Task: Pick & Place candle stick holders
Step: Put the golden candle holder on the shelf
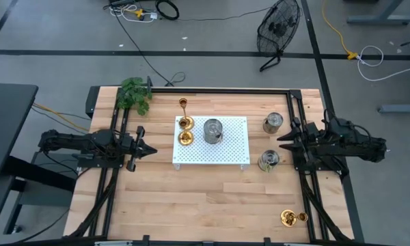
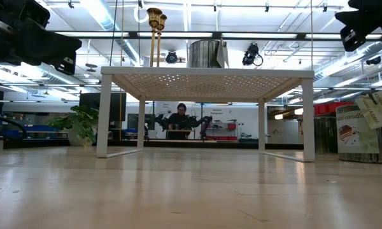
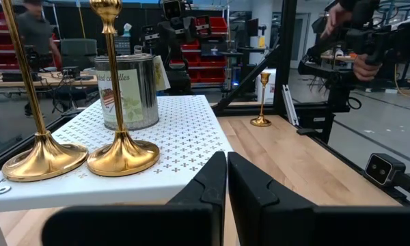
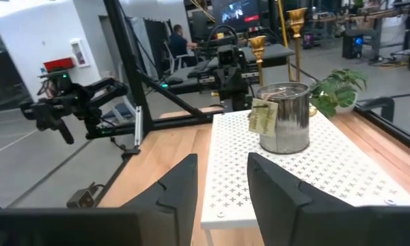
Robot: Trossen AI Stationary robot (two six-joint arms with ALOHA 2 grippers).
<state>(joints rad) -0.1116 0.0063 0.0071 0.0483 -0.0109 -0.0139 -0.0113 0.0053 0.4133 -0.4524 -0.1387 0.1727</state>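
Two holders on the stand, one more waiting, both arms back at the table edges.

From above, the white stand [image 1: 211,142] carries two candle stick holders [image 1: 185,130] on its left side beside a tin [image 1: 213,130]; a third holder [image 1: 183,104] stands at the near right corner. Left gripper [image 1: 147,149] and right gripper [image 1: 283,141] hold nothing. From table height, slim stems [image 2: 155,38] rise above the stand and look easy to tip. In the left wrist view the fingers [image 3: 212,181] are pressed together; a careless reach could knock the two bases [image 3: 123,157]. In the right wrist view the jaws stand narrowly apart, and the tin could block them.
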